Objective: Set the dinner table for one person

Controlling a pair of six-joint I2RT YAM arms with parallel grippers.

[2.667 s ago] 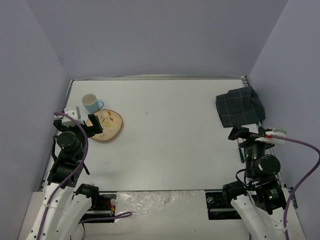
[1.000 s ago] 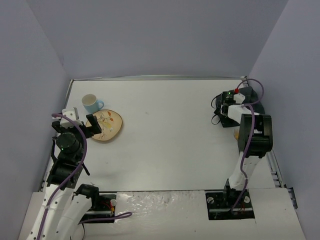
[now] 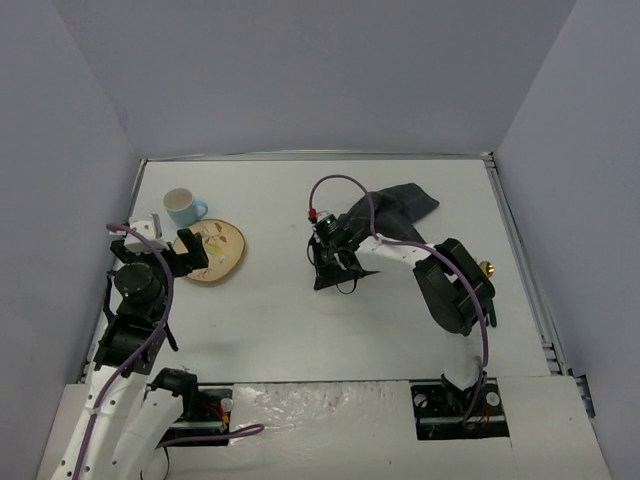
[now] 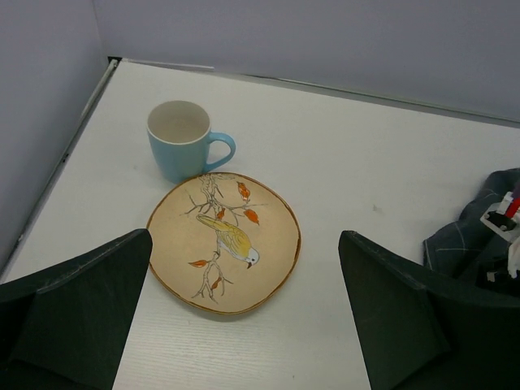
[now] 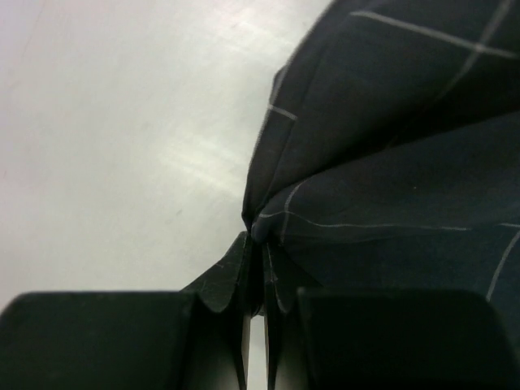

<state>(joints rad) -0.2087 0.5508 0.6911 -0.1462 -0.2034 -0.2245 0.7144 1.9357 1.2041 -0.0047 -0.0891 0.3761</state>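
1. i see a light blue mug [image 4: 180,140] standing upright, white inside, at the far left.
2. just beside it lies a tan plate [image 4: 224,242] painted with a yellow bird on a branch; i cannot tell if they touch.
3. a navy cloth [image 3: 395,212] with thin pale grid lines lies bunched, well apart from the plate.
4. grey-violet walls [image 3: 320,70] stand on three sides.

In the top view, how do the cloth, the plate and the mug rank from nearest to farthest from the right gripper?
1. cloth, held in the right gripper.
2. plate, on the left side.
3. mug, far left, behind the plate.
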